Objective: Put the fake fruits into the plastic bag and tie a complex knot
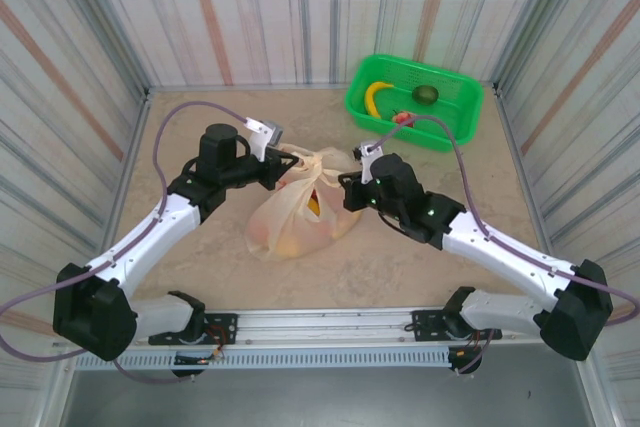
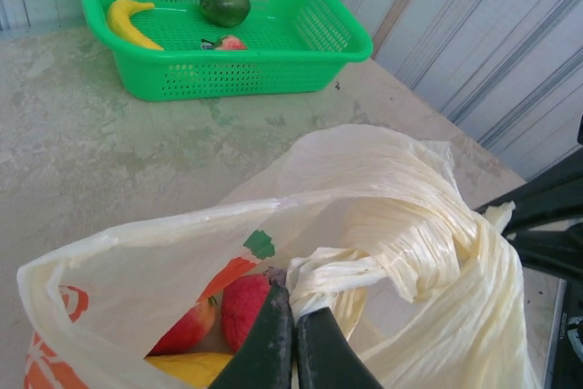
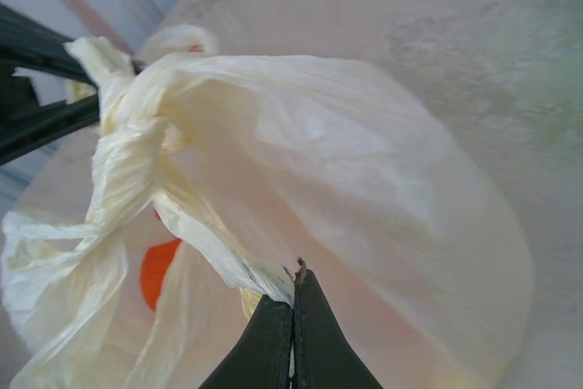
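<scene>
The pale-yellow plastic bag (image 1: 300, 215) sits mid-table between both arms, with fake fruits inside. In the left wrist view a red strawberry (image 2: 241, 307), a red-yellow fruit (image 2: 187, 327) and a yellow fruit (image 2: 187, 369) show through its mouth. Its handles are twisted together into a knot (image 3: 137, 143) at the top (image 1: 318, 162). My left gripper (image 2: 293, 302) is shut on one bunched handle at the bag's left side (image 1: 290, 162). My right gripper (image 3: 293, 275) is shut on a handle strand at the bag's right side (image 1: 345, 192).
A green basket (image 1: 468, 112) stands at the back right, holding a banana (image 1: 375, 97), a dark green avocado (image 1: 426, 95) and a small red fruit (image 1: 403, 118). Striped walls enclose the table on three sides.
</scene>
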You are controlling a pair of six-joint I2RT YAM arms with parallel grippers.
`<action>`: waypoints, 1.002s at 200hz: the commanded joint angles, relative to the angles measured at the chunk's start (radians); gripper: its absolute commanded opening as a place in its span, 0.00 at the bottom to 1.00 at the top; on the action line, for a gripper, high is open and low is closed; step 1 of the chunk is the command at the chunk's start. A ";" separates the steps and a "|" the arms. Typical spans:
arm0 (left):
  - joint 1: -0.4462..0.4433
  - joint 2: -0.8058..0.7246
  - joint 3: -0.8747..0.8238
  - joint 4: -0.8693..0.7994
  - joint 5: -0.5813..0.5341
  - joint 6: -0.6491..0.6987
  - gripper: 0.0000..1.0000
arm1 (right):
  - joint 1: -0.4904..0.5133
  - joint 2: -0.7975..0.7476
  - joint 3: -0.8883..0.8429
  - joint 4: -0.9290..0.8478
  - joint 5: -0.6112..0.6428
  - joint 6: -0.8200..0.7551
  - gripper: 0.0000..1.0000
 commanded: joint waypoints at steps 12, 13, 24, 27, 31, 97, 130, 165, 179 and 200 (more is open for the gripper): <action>0.007 -0.031 -0.009 -0.004 -0.018 0.003 0.00 | -0.049 -0.022 0.042 -0.117 0.069 -0.012 0.00; 0.007 -0.031 -0.009 -0.004 -0.018 0.003 0.00 | -0.049 -0.021 0.043 -0.120 0.068 -0.011 0.00; 0.007 -0.031 -0.009 -0.003 -0.018 0.004 0.00 | -0.054 -0.012 0.054 -0.146 0.065 -0.020 0.01; 0.007 -0.031 -0.010 -0.002 -0.018 0.002 0.00 | -0.055 -0.009 0.058 -0.157 0.067 -0.021 0.01; 0.007 -0.031 -0.009 -0.003 -0.017 0.003 0.00 | -0.056 -0.004 0.063 -0.166 0.063 -0.025 0.03; 0.006 -0.023 -0.007 0.002 0.001 -0.004 0.00 | -0.006 -0.010 0.087 -0.020 -0.389 -0.129 0.56; 0.006 -0.023 -0.007 0.002 0.002 -0.007 0.00 | 0.005 0.048 0.114 -0.024 -0.373 -0.121 0.59; 0.006 -0.025 -0.008 0.002 0.001 -0.005 0.00 | 0.018 0.106 0.128 0.011 -0.401 -0.098 0.58; 0.006 -0.025 -0.008 0.002 0.000 -0.005 0.00 | 0.023 0.117 0.131 0.010 -0.387 -0.100 0.57; 0.005 -0.025 -0.009 0.002 0.001 -0.006 0.00 | 0.017 0.116 0.118 0.012 -0.371 -0.099 0.53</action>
